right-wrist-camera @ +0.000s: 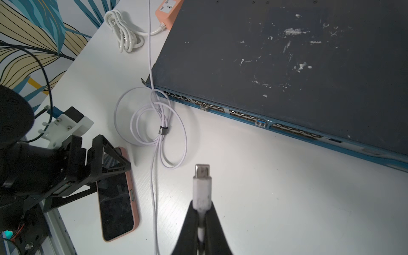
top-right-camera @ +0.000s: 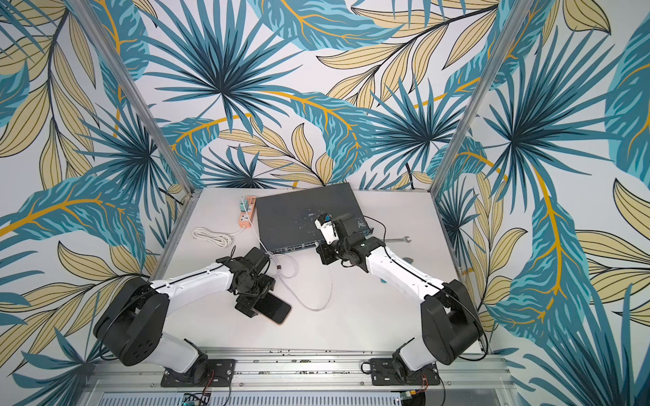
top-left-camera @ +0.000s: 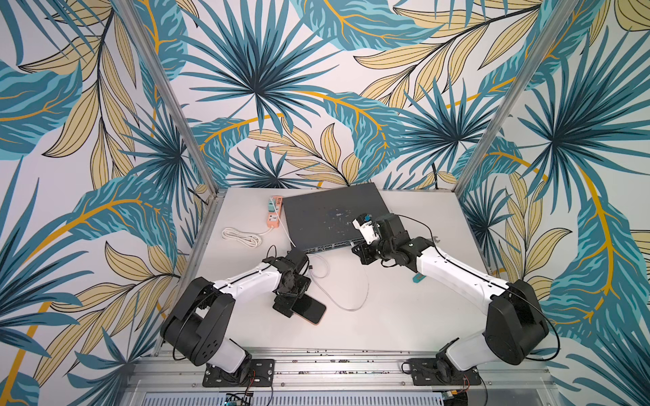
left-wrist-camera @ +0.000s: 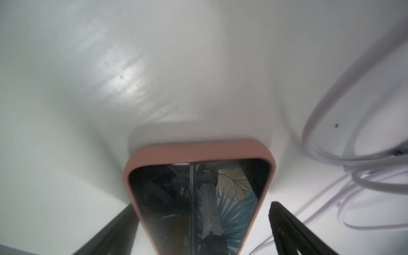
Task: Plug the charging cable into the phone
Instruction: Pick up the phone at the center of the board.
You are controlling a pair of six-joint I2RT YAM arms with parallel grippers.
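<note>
Left gripper (left-wrist-camera: 202, 207) straddles phone (left-wrist-camera: 198, 152); right gripper (right-wrist-camera: 201, 206) pinches cable (right-wrist-camera: 202, 183).

In a top view the left end effector (top-left-camera: 295, 303) covers the far part of the phone (top-left-camera: 311, 310), and the right arm (top-left-camera: 457, 274) hides most of a teal tool (top-left-camera: 418, 278). In the left wrist view the phone's near end runs off the picture's edge, and the charging cable (left-wrist-camera: 306, 136) is blurred.

Phone (right-wrist-camera: 118, 205): glossy black screen, pink rim.
Charging cable (right-wrist-camera: 163, 131): white, with a dark grey tie.
Network switch (right-wrist-camera: 287, 66): dark grey top flecked white, blue front edge.
Power strip (top-left-camera: 273, 220): salmon orange.
Power cord (top-left-camera: 242, 237): cream-white.
Utility knife (top-left-camera: 418, 278): teal.
Tabletop (top-left-camera: 387, 316): plain white.
Walls (top-left-camera: 316, 88): teal and yellow palm leaves on pale ground.
</note>
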